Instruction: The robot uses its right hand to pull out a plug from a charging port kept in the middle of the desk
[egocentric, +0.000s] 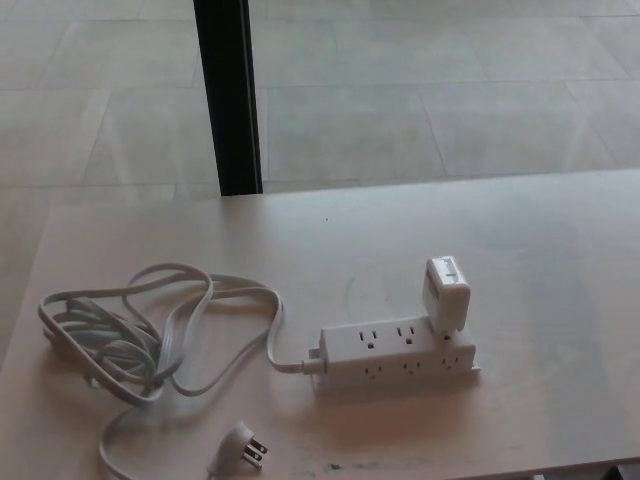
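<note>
A white power strip (395, 355) lies in the middle of the pale desk (540, 260), with its sockets facing up and toward me. A white block-shaped charger plug (446, 295) stands plugged into the strip's right end, leaning slightly. The strip's grey-white cord (150, 335) runs left in a loose coil and ends in a pronged plug (245, 447) lying near the desk's front edge. Neither of my hands shows in the head view.
A black vertical post (228, 95) stands behind the desk's far edge, with tiled floor (420, 90) beyond it. The desk's front edge runs along the bottom of the picture.
</note>
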